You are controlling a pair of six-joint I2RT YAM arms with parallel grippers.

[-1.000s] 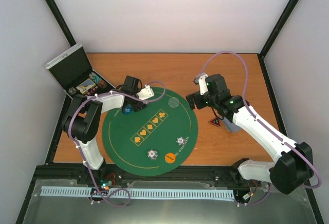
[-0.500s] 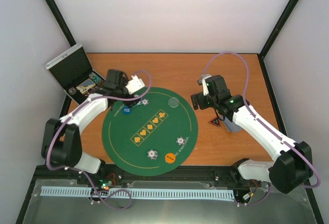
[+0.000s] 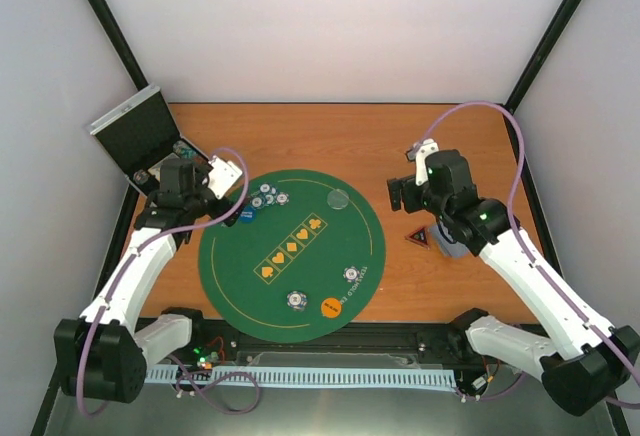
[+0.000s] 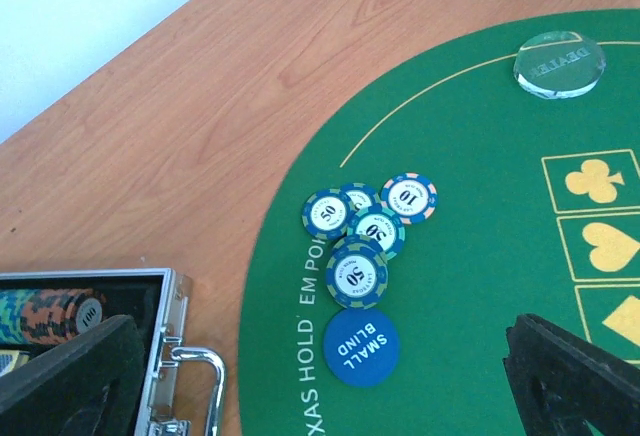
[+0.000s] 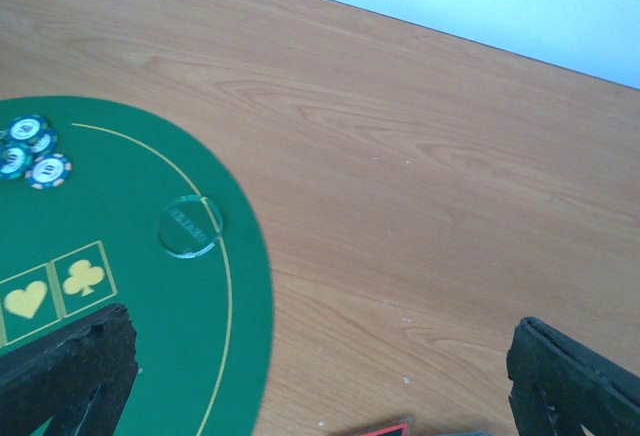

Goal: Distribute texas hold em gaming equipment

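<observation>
Several white-patterned poker chips (image 4: 365, 226) lie in a loose cluster (image 3: 266, 198) at the green mat's upper left, touching a blue "small blind" disc (image 4: 360, 348). My left gripper (image 4: 325, 376) hangs open over the mat's left edge (image 3: 205, 196), holding nothing, one finger above the case. A clear dealer disc (image 3: 340, 197) sits on the mat's far rim. Near the front lie two small piles of chips (image 3: 297, 299) and an orange disc (image 3: 331, 307). My right gripper (image 3: 408, 194) is open and empty (image 5: 320, 366) over bare wood, just beyond the black triangle marker (image 3: 418, 239).
The open silver case (image 3: 150, 141) stands at the table's back left, with more chips (image 4: 50, 311) in its tray. The round green mat (image 3: 240, 276) fills the middle. A grey block (image 3: 452, 247) lies half under the right arm.
My left gripper has opened wide and swung left from the chip cluster toward the case, leaving the chips on the mat. The right arm has drawn back to the right a little.
</observation>
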